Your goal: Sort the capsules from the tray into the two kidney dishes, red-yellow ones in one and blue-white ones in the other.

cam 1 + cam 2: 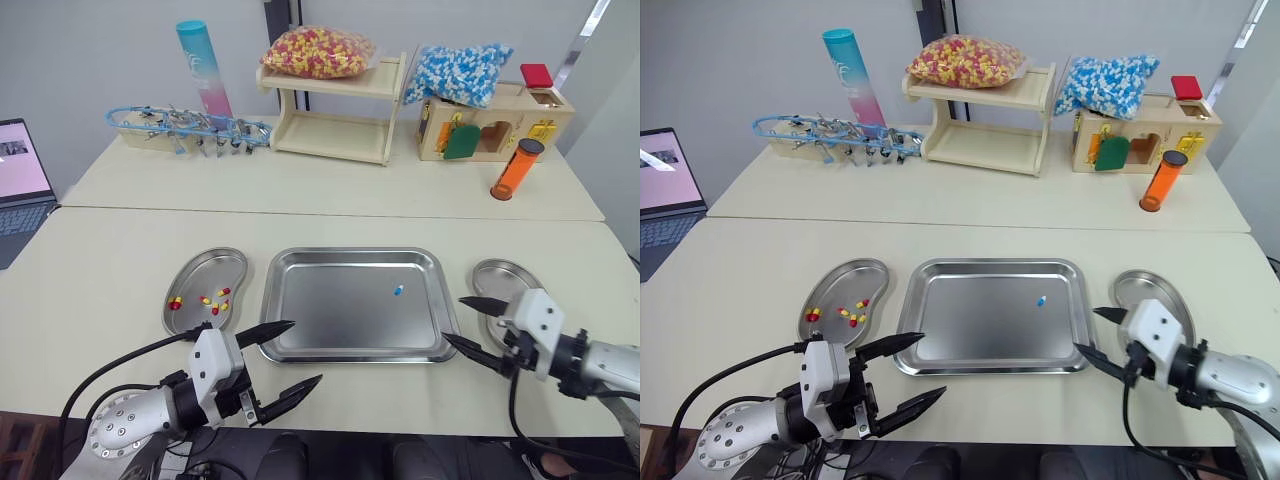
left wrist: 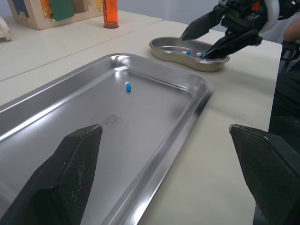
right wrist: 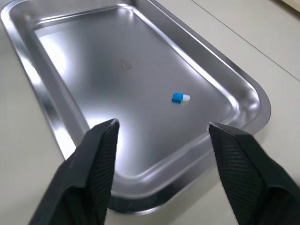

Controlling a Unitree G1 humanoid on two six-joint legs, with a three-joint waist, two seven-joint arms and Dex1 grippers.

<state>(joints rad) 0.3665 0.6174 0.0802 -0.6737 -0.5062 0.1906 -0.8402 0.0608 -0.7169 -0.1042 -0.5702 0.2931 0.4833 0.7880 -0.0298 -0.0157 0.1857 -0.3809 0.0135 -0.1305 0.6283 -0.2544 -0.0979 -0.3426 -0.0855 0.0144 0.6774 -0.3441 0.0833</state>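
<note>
Left gripper (image 1: 306,350): fingers spread, empty, at the tray's near-left corner. Left dish (image 1: 205,268): several red-yellow capsules (image 1: 213,300). Tray (image 1: 350,254): one blue-white capsule (image 1: 398,290), right of centre; embossed mark (image 2: 114,120) unreadable. Right gripper (image 1: 452,319): fingers spread, empty, at the near-right corner, beside the right dish (image 1: 495,272).

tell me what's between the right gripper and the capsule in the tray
Only the tray's rim and bare floor separate the right gripper from the blue-white capsule, in the right wrist view.

The tray (image 1: 330,315) floor is open all around the blue-white capsule (image 1: 398,290); its raised rim bars a low approach, with the left kidney dish (image 1: 196,272) and the right kidney dish (image 1: 497,274) just beside.
</note>
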